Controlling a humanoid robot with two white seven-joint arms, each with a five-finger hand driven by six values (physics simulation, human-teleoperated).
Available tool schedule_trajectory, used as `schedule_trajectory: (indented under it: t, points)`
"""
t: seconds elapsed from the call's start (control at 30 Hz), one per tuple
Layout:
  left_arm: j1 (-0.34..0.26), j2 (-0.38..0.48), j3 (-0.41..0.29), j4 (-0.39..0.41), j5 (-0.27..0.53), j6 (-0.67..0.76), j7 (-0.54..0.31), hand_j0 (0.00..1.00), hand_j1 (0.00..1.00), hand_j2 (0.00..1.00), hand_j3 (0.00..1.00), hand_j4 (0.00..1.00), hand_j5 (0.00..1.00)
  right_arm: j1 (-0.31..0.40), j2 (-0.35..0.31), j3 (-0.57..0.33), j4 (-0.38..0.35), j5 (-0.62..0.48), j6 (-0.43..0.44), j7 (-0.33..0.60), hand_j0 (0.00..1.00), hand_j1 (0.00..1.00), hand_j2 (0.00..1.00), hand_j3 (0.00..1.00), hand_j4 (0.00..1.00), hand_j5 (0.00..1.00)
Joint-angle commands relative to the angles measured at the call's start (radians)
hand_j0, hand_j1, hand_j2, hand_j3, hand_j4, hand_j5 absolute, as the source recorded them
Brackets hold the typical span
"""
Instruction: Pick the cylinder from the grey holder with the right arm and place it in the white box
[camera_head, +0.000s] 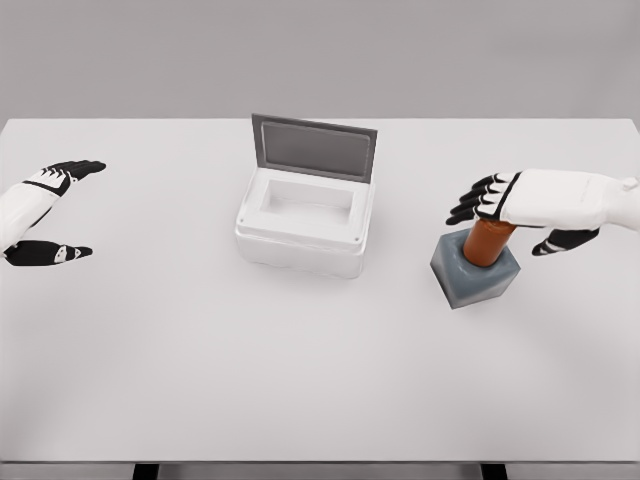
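Right now the right hand (530, 205) reaches in from the right edge of the bench (200, 380) and hovers over the top of the cylinder (487, 242), palm down. Its black fingers (478, 200) are stretched out and slightly fanned toward the left, past the cylinder's top, while the thumb (565, 240) hangs lower on the right side of it. The hand is open rather than closed around anything; the palm covers the cylinder's upper end, so whether it touches the top cannot be told, and neither fingers nor thumb wrap the body. The cylinder is orange-brown and stands upright, a little tilted, with its lower part sunk in the grey holder (476, 274), a blocky base sitting on the right part of the bench, nearer the middle than the right edge. The white box (305, 225) sits at about the middle of the bench, well apart from the holder to its right, with its grey lid (314, 147) standing open at the back and the hollow inside showing white. The left hand (45, 210) rests by the left edge of the bench, fingers spread and thumb set apart, holding nothing and touching none of the things.
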Motion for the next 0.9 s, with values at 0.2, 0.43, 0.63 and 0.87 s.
schedule_trajectory:
  t: [0.2,0.43,0.63,0.87]
  points:
    - [0.000,0.001,0.009,0.000,0.010,0.001,0.001,1.00,1.00,1.00,1.00,1.00,1.00,0.002,-0.001,0.001,0.000,-0.005,0.003,0.000,0.81,0.81,0.81,0.81,0.81,0.81]
    - [0.002,0.001,0.009,0.000,0.010,0.001,0.001,1.00,1.00,1.00,1.00,1.00,1.00,0.002,-0.001,0.001,-0.003,-0.005,0.003,0.000,0.54,0.54,0.54,0.54,0.54,0.54]
    - [0.002,0.001,0.009,-0.002,0.011,0.001,0.002,1.00,1.00,1.00,1.00,1.00,1.00,0.000,-0.001,0.001,-0.006,-0.006,0.003,0.000,0.32,0.32,0.32,0.32,0.32,0.32]
    - [0.002,0.001,0.009,-0.002,0.011,0.001,0.002,1.00,1.00,1.00,1.00,1.00,1.00,0.000,-0.035,-0.011,-0.021,-0.015,0.003,0.000,0.25,0.25,0.25,0.25,0.25,0.25]
